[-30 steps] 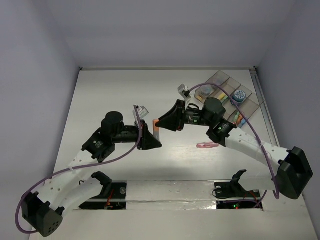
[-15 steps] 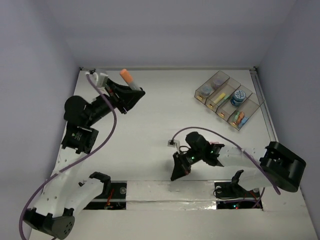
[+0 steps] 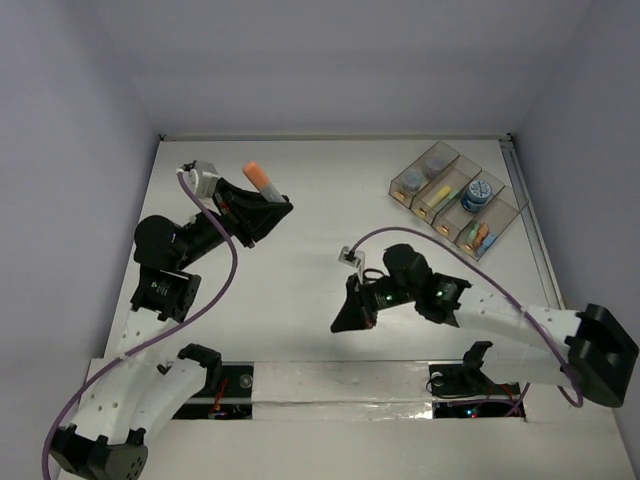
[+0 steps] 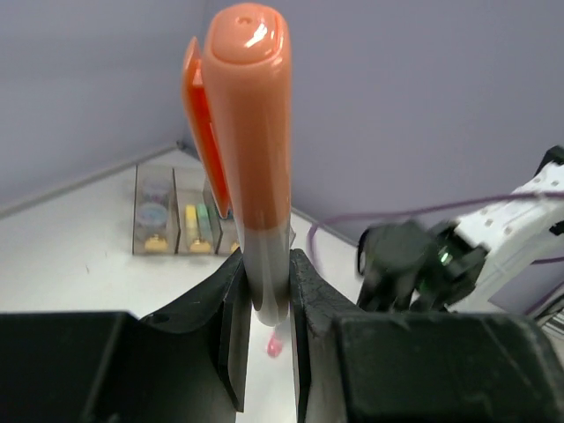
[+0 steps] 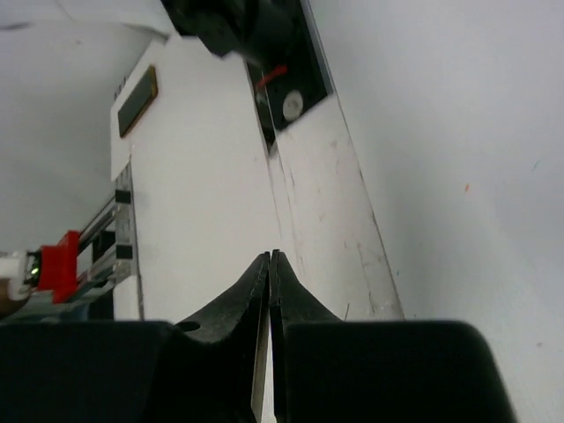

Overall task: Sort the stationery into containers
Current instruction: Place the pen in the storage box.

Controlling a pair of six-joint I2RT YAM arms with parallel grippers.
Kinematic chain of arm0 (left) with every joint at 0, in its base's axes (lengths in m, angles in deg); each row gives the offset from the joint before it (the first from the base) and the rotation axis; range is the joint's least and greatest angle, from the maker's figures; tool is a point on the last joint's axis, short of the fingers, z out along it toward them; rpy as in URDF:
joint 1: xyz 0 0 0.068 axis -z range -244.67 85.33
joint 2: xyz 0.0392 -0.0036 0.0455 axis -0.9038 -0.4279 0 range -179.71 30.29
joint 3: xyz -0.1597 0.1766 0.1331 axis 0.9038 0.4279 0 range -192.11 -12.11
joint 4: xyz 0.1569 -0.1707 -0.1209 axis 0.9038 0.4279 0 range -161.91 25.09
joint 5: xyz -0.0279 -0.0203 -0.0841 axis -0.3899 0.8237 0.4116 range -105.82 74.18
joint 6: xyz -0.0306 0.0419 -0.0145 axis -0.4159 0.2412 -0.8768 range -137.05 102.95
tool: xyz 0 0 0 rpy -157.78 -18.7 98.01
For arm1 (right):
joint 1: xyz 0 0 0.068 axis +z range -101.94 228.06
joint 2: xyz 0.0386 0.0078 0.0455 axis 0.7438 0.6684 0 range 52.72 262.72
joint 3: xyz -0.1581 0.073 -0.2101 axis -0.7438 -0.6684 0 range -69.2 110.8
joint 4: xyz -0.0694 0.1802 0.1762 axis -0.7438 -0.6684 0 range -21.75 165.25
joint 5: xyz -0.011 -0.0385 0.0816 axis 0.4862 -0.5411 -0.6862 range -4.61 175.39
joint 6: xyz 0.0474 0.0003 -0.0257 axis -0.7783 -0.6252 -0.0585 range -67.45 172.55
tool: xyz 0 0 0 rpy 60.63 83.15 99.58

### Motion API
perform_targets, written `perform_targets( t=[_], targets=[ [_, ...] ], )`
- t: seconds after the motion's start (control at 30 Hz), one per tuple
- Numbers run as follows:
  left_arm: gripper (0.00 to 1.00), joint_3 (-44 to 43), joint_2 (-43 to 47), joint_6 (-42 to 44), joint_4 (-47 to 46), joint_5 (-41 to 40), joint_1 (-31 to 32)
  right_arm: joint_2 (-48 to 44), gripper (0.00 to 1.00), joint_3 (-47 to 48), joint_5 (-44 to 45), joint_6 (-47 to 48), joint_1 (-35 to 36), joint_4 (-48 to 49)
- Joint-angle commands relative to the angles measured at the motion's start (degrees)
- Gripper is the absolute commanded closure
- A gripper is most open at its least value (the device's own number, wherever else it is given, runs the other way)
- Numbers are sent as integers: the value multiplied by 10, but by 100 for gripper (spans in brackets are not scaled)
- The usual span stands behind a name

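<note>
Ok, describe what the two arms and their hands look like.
The left arm and right arm have white links and round black joints. A purple cable loops along each. The left hand and right hand are black wedges. Green lights dot the right arm.

My gripper (image 4: 268, 291) pinches an orange marker (image 4: 256, 132) by its pale grey lower end. The marker stands upright between my fingers, clipped cap on top. Behind it to the left, clear containers (image 4: 176, 216) sit on the white table (image 4: 70, 264), yellow and green pieces inside. A small pink piece (image 4: 275, 346) shows low in the gap between my fingers. The right arm (image 4: 414, 264) is at right.
</note>
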Motion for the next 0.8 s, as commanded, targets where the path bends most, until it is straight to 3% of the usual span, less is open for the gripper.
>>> perform_targets(
  t=[0.0, 0.1, 0.13, 0.23, 0.47, 0.77],
  targets=[
    [100, 28, 35, -4, -9, 19, -3, -90, 90, 59, 93, 42, -6, -23],
    [100, 73, 54, -19, -10, 29, -3, -165, 57, 91, 147, 66, -12, -31],
    [100, 98, 58, -26, -17, 34, -3, -180, 40, 99, 162, 70, -17, -24],
    [100, 142, 77, -46, -40, 57, -3, -203, 20, 132, 205, 90, -17, -1],
    [100, 189, 99, -74, -74, 124, 9, -100, 11, 251, 227, 149, -23, 26],
    [100, 198, 112, -73, -74, 160, 20, 68, 10, 378, 75, 102, -71, 53]
  ],
)
